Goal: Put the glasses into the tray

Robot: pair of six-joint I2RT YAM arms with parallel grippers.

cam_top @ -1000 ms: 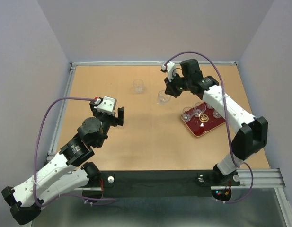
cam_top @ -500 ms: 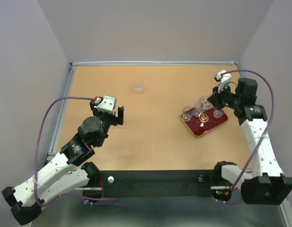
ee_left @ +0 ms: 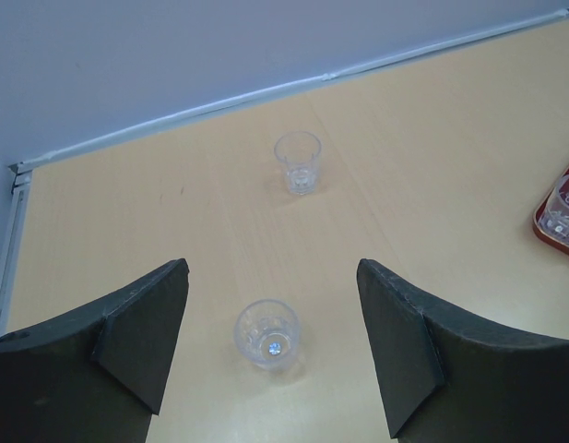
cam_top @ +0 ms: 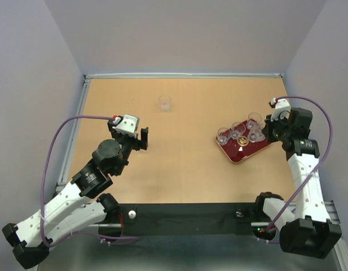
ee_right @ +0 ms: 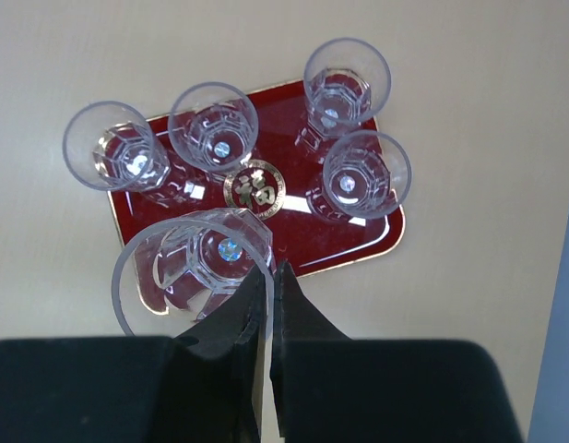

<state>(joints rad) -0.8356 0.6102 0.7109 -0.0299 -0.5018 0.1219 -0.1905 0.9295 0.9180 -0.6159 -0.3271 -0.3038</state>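
Note:
The dark red tray (cam_top: 241,151) lies right of centre on the table, with several clear glasses (cam_top: 237,130) standing on it. In the right wrist view they stand around the tray's (ee_right: 302,231) gold emblem. My right gripper (ee_right: 273,269) is shut on the rim of another glass (ee_right: 219,254), held over the tray's near corner; in the top view the gripper (cam_top: 268,129) is at the tray's right end. My left gripper (ee_left: 270,268) is open, with a glass (ee_left: 266,332) on the table below and beyond its fingers. Another glass (ee_left: 297,161) stands farther back, also visible in the top view (cam_top: 164,102).
The wooden table has a metal rim (cam_top: 78,130) along the left and back, with grey walls close behind it. A purple cable (cam_top: 61,135) loops from the left arm. The tray's corner (ee_left: 561,208) shows at the right edge of the left wrist view.
My right arm has swung right from the middle of the table, carrying a glass, to the tray's right end. The left arm has not moved.

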